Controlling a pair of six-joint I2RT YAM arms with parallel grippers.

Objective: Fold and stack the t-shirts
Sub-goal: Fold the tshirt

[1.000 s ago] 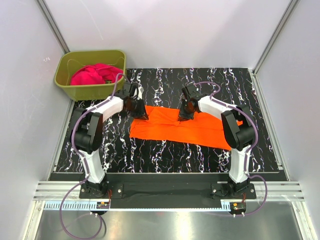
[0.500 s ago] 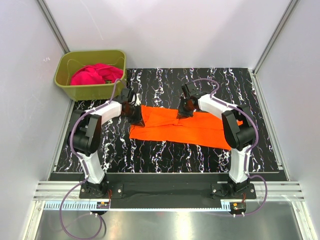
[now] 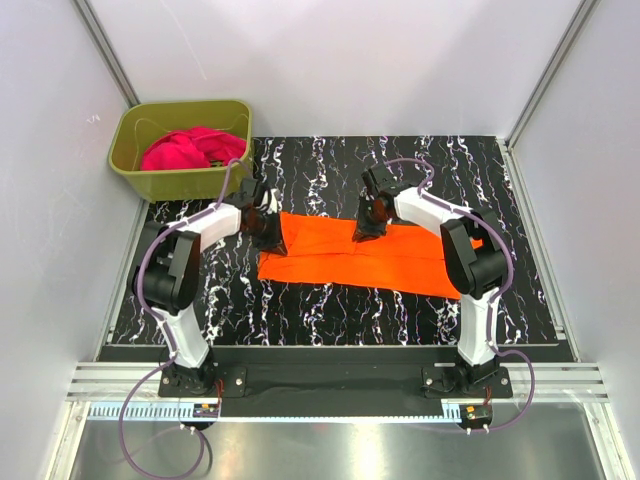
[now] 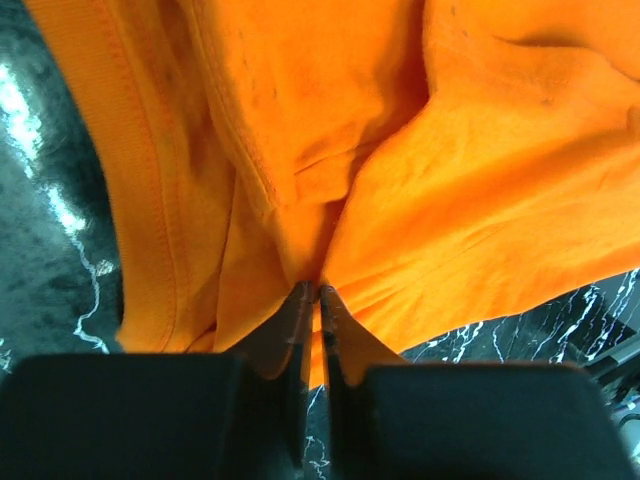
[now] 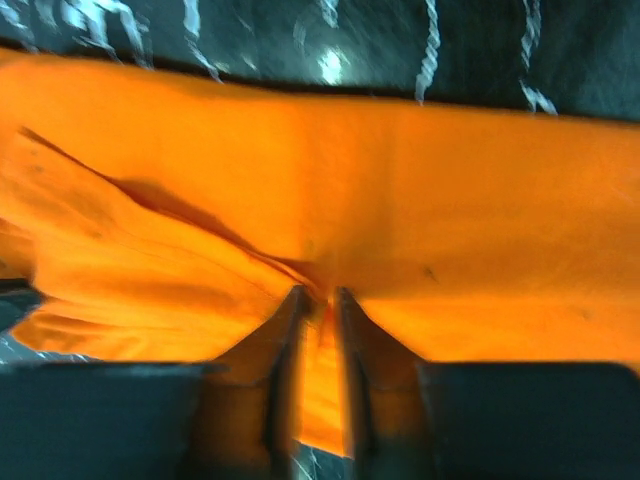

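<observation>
The orange t-shirt [image 3: 385,255] lies spread as a long flat band across the middle of the marbled table. My left gripper [image 3: 272,240] is down on its left end; in the left wrist view its jaws [image 4: 318,290] stand almost together, pinching a ridge of the orange t-shirt [image 4: 480,150]. At the shirt's far edge near the middle, my right gripper [image 3: 362,234] has its jaws [image 5: 320,295] a little apart, with a fold of orange t-shirt [image 5: 450,200] bunched at the tips. The magenta t-shirt [image 3: 185,150] lies crumpled in the tub.
The olive-green tub [image 3: 180,186] stands at the table's far left corner, just behind the left arm. White walls close in the table on three sides. Black marbled table [image 3: 340,300] shows in front of the shirt.
My left gripper has shifted a little toward the near side. The right gripper's jaws have parted slightly and it has stayed almost in place.
</observation>
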